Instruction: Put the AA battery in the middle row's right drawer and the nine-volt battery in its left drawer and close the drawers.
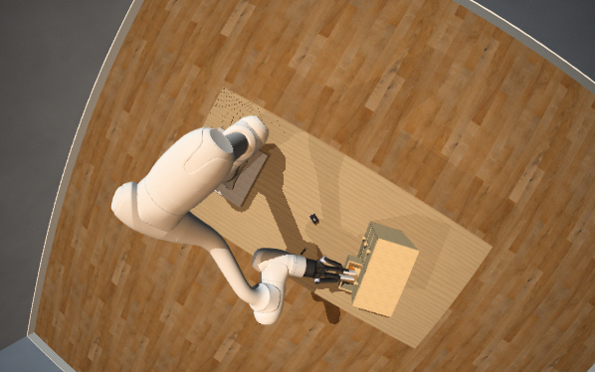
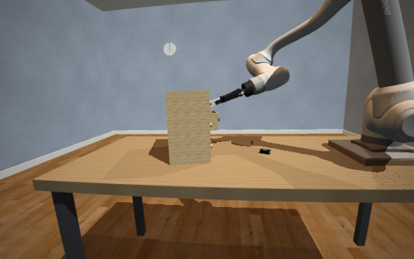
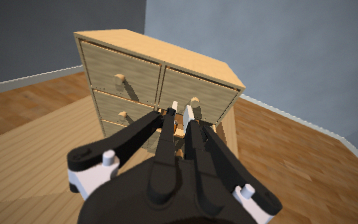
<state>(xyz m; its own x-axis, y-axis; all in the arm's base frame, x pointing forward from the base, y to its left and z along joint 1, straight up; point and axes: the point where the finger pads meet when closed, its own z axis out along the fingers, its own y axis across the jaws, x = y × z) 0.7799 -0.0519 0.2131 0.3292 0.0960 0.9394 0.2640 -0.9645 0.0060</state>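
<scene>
Two batteries lie on the bench behind the gripper, AA battery nearer than nine-volt battery, its near-closed fingers pinching nothing visible above the part-open middle-right drawer of the chest.

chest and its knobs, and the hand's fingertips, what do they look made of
The chest looks like pale wood with a matte finish: grain lines run across its top and side. Its drawer fronts are a greyer, streaked wood. The round knobs look like light unpainted wood. The hand has black, plastic-looking links and white fingertips, possibly rubber or plastic pads.
</scene>
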